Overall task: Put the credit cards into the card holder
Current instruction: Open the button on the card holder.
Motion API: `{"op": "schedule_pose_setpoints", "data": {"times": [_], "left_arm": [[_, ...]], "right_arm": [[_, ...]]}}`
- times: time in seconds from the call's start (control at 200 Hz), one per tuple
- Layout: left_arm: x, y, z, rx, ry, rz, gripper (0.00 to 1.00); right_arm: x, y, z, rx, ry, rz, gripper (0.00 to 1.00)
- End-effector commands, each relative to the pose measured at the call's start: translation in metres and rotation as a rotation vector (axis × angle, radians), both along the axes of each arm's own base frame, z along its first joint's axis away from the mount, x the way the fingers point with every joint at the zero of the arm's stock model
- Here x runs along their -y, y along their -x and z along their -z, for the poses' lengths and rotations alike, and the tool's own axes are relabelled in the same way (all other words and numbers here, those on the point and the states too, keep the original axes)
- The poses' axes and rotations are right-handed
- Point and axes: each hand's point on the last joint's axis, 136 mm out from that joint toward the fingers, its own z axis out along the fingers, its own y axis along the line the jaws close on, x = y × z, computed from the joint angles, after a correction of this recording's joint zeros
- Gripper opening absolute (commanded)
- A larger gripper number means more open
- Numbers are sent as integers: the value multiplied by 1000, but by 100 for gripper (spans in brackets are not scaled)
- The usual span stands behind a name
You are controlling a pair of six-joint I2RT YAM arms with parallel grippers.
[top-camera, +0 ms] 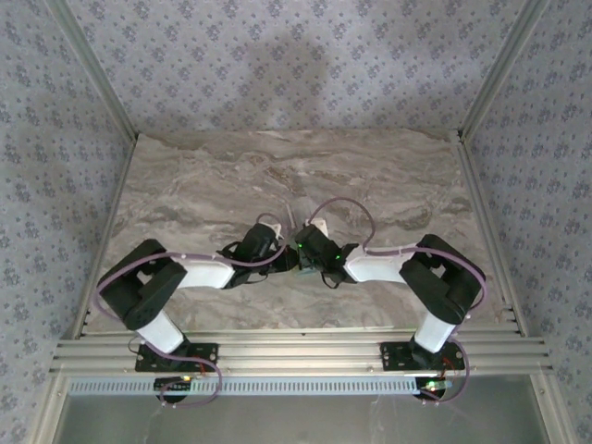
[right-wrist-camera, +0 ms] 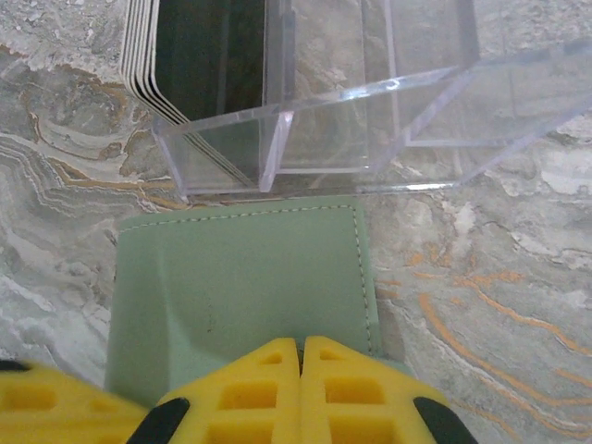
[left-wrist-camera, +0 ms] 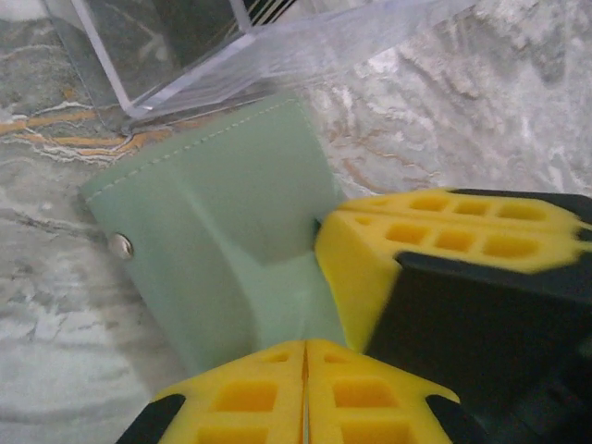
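Marble tabletop (right-wrist-camera: 499, 277) bears a pale-green stitched card holder (right-wrist-camera: 240, 277), left fingers (left-wrist-camera: 245, 398) and right fingers (right-wrist-camera: 347, 393) clamping it.

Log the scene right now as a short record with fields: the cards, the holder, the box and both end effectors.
credit cards: stacked on edge in the clear box's left compartment, as the right wrist view shows it
clear box: on the marble table, right beside the card holder
card holder: pale green, lying on the table
left end effector: shut on the card holder's edge
right end effector: shut on the card holder's edge
cards seen in holder: none
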Motion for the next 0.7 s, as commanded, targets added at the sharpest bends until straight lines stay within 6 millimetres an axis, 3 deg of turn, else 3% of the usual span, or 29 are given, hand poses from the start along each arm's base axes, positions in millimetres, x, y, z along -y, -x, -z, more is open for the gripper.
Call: {"op": "schedule_pose_setpoints", "data": {"times": [0.0, 0.215, 0.46, 0.694], "left_arm": [[2, -1, 18, -28, -41, 26, 8], [-15, 8, 60, -75, -153, 12, 7], [-56, 22, 106, -106, -426, 4, 7], [-72, 28, 135, -116, -585, -8, 6]], "right_arm": [[58, 49, 57, -202, 240, 2, 0], [61, 53, 54, -216, 203, 0, 0], [71, 51, 43, -223, 84, 55, 0], [81, 50, 41, -243, 11, 89, 0]]}}
